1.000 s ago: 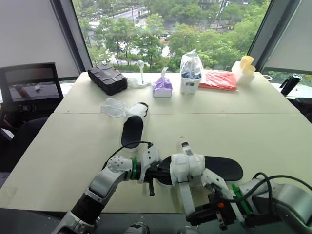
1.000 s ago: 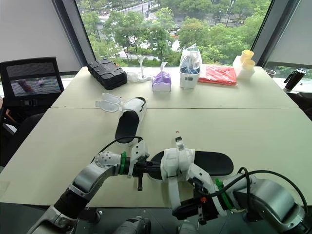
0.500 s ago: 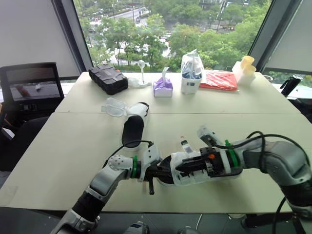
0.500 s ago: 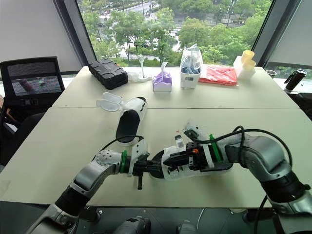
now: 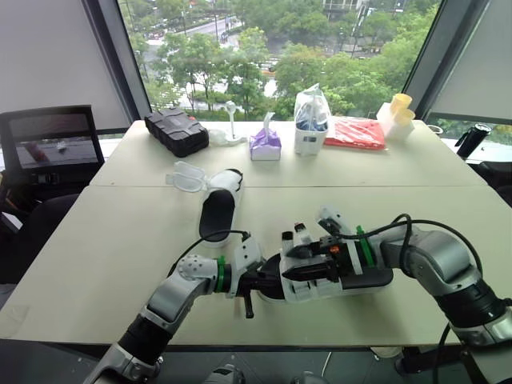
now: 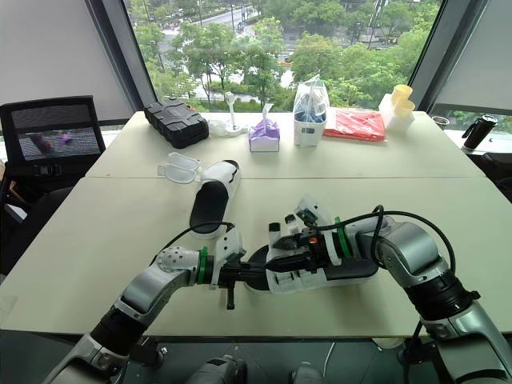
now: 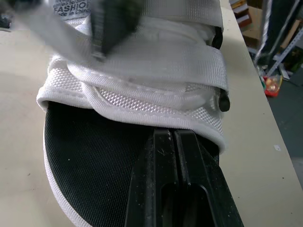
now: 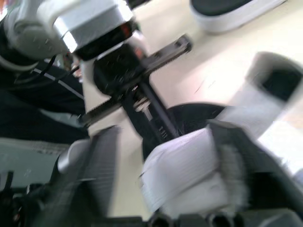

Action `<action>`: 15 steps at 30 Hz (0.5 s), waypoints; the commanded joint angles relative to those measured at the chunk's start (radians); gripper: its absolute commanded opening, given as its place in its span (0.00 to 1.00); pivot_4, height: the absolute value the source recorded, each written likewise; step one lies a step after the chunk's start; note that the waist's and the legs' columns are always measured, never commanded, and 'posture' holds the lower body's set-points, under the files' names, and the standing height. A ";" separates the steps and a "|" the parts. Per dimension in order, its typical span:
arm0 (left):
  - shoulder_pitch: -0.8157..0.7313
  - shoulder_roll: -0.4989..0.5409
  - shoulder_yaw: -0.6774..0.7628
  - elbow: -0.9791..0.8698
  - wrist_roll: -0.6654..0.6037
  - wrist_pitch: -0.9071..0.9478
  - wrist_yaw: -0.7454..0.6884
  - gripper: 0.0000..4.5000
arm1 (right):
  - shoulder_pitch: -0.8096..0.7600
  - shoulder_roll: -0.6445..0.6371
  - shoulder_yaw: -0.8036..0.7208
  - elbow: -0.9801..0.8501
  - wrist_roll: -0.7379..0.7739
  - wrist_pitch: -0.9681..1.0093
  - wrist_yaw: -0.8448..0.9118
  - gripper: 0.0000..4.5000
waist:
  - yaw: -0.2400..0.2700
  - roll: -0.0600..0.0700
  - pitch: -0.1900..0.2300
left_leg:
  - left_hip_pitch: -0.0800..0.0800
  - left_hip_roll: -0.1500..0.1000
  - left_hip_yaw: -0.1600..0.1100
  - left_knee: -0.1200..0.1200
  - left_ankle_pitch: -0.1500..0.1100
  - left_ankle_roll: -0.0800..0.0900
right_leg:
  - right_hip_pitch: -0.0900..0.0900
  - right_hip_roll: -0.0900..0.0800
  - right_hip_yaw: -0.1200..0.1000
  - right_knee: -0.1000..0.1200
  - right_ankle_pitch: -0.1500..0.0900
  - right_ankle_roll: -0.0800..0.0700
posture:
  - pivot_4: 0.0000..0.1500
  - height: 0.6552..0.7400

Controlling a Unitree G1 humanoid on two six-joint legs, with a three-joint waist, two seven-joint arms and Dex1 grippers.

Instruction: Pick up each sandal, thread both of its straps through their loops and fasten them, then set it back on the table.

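Note:
The near sandal (image 5: 352, 278), white with a black footbed, lies by the table's front edge. My left gripper (image 5: 268, 282) is shut, its fingers (image 7: 175, 142) lying on the footbed at the toe end with their tips under the front white strap (image 7: 156, 61). My right gripper (image 5: 290, 262) reaches in from the right over the sandal's straps. It is open, its blurred fingers (image 8: 102, 161) set wide on either side of a white strap (image 8: 184, 156). The second sandal (image 5: 218, 210) lies further back on the left, untouched.
A clear plastic piece (image 5: 186, 176) lies beside the far sandal. Along the window edge stand a black case (image 5: 176, 130), a purple tissue box (image 5: 266, 142), a bagged container (image 5: 310, 120), a red packet (image 5: 356, 132) and yellow cups (image 5: 398, 112). A chair (image 5: 48, 148) stands at left.
My right arm has come up from below the table's front edge to over the near sandal, and its fingers have opened. The strap now lies folded over the sandal. The left arm stays put.

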 commanded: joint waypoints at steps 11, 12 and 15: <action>0.010 0.002 -0.018 0.059 0.027 0.012 0.007 0.00 | -0.116 0.059 -0.043 0.136 -0.083 -0.020 -0.039 0.75 | 0.000 0.000 0.000 | -0.001 0.000 0.000 0.000 0.000 0.000 | -0.001 0.000 0.000 0.000 0.001 0.001 | 1.00 1.00; 0.009 0.001 -0.018 0.062 0.027 0.010 0.007 0.00 | -0.132 0.059 -0.033 0.155 -0.098 -0.027 -0.032 0.75 | 0.000 0.000 0.000 | -0.001 0.000 0.000 0.000 0.000 0.000 | -0.001 0.000 0.000 0.000 0.001 0.001 | 1.00 1.00; 0.009 -0.004 -0.018 0.067 0.027 0.006 0.008 0.00 | -0.168 0.059 0.002 0.198 -0.137 -0.041 -0.003 0.75 | 0.001 0.000 0.000 | -0.001 0.000 0.000 0.000 0.000 0.000 | -0.001 0.000 0.000 0.000 0.001 0.001 | 1.00 1.00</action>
